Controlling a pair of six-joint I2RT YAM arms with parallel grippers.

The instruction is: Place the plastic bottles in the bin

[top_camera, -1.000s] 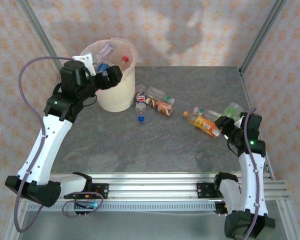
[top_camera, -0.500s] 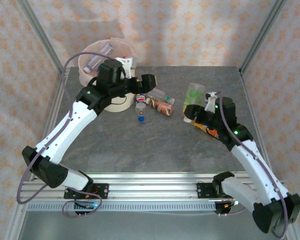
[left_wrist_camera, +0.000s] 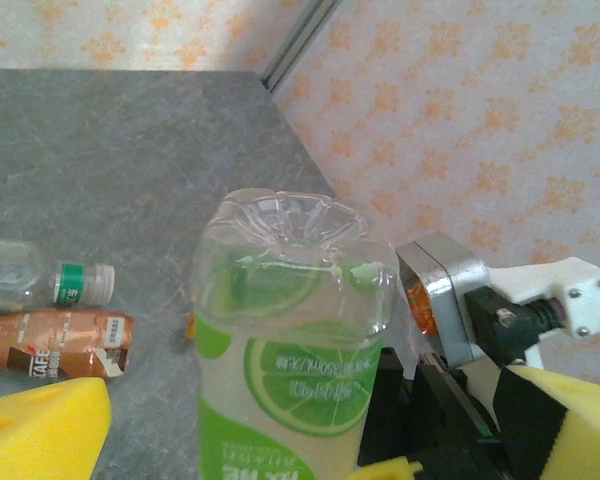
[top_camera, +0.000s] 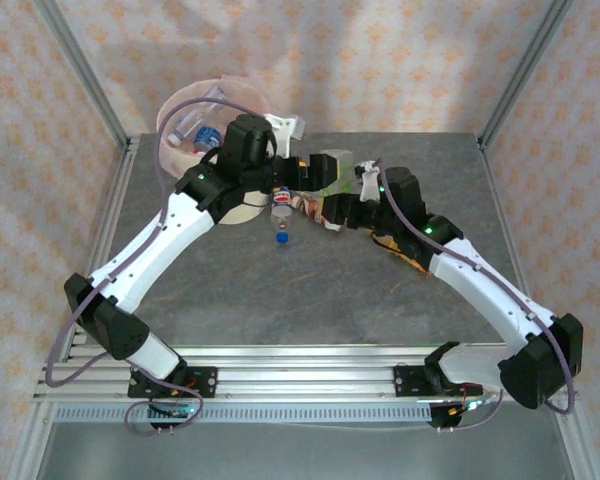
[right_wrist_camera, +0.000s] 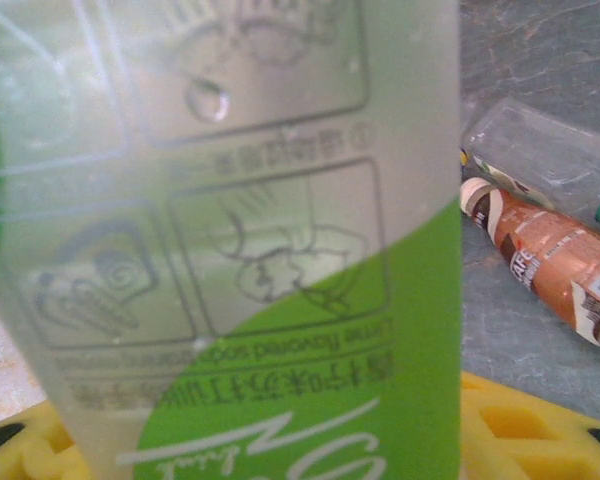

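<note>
Top external view, and both arms met at the upper centre of the frame, just right of the big round cream bin with its thin pink liner (top_camera: 180, 100). The right tool (top_camera: 338, 195) was clamped on a clear plastic bottle with a lime-green label (left_wrist_camera: 290, 340), which was beside the bin, not in it. A few bottles (top_camera: 205, 132) already lay inside the bin.

Left wrist view: the lime bottle's moulded base pointed to the top of the frame, dead centre. The left tool (top_camera: 302, 170) had its yellow foam pads (left_wrist_camera: 40, 430) spread wide apart at the bottom corners, gripping nothing, with the bottle in the gap between them.

Right wrist view: the lime bottle loomed huge, with its label upside down and yellow pads at the bottom edge.

Down on the grey desk (top_camera: 280, 290), a brown-labelled bottle (left_wrist_camera: 50, 345) lay on its side at the left edge of the left wrist frame. A clear bottle with a green band and white cap (left_wrist_camera: 50, 285) lay just beside it. An orange bottle (top_camera: 408, 258) lay partly under the right arm.
</note>
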